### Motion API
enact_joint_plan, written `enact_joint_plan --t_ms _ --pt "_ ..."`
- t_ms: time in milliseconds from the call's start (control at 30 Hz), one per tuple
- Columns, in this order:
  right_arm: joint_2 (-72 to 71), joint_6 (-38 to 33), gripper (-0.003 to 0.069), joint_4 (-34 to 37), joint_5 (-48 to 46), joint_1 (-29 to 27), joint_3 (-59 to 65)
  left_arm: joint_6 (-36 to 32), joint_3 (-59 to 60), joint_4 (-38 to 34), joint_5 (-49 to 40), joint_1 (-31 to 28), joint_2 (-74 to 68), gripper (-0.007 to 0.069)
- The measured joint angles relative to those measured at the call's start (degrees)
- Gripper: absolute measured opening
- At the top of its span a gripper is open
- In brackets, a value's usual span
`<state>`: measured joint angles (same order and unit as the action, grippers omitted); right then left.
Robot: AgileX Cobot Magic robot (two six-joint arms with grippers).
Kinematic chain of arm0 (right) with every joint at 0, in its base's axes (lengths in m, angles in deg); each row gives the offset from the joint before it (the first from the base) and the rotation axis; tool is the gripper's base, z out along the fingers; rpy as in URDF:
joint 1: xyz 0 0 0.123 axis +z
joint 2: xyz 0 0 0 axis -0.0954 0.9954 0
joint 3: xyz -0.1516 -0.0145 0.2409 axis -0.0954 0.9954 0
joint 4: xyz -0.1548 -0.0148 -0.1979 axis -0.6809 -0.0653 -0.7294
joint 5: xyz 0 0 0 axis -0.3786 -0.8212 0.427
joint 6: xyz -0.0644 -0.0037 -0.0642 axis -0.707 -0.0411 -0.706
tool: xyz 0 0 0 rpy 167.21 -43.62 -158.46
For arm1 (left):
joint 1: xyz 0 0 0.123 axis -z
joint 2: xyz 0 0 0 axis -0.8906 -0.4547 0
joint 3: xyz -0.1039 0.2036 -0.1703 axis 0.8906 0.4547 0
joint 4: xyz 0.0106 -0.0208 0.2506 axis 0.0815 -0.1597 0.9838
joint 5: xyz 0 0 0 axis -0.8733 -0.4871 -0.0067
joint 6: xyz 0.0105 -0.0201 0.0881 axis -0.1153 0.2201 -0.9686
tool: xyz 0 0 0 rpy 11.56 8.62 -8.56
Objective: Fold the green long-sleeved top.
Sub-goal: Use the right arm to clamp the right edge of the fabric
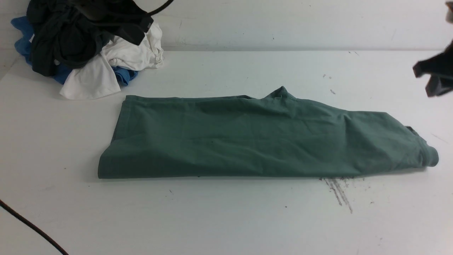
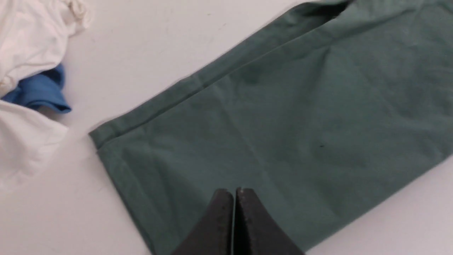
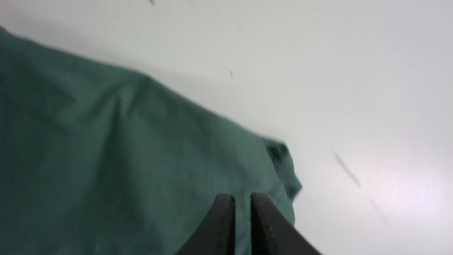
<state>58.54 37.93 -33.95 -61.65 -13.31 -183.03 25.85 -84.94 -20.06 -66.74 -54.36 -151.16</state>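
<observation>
The top (image 1: 262, 138) lies folded into a long band across the middle of the table (image 1: 226, 219). The left gripper (image 2: 234, 198) is pressed together and empty, raised near the top's left end. The right gripper (image 3: 242, 202) stands a sliver apart, holding nothing, above its right end.

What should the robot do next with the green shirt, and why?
Probably lower the right gripper, jaws slightly apart and empty, onto the right end of the green top to grasp it. The top lies as one long strip, so it likely needs folding end over end toward the left.
</observation>
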Motion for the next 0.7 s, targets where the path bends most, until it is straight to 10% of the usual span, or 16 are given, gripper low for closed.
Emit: enact_joint_plan --t_ms 167,367,533,700 --pt "5.01 1.33 0.0399 1.77 3.02 -4.73 8.83 -6.55 14.55 -9.48 -0.02 0.00 10.12 -0.0007" --pt "10.36 3.49 0.0528 5.30 12.61 -4.95 10.50 -8.99 26.83 -9.46 6.01 0.00 21.92 -0.0007" --pt "12.75 2.84 0.0455 9.75 15.05 -4.32 9.79 -9.05 30.90 -7.04 6.41 0.00 28.57 -0.0007" --pt "12.67 0.21 0.0133 10.08 14.62 -4.13 9.12 -5.21 37.63 0.10 4.95 0.00 36.68 -0.0007"
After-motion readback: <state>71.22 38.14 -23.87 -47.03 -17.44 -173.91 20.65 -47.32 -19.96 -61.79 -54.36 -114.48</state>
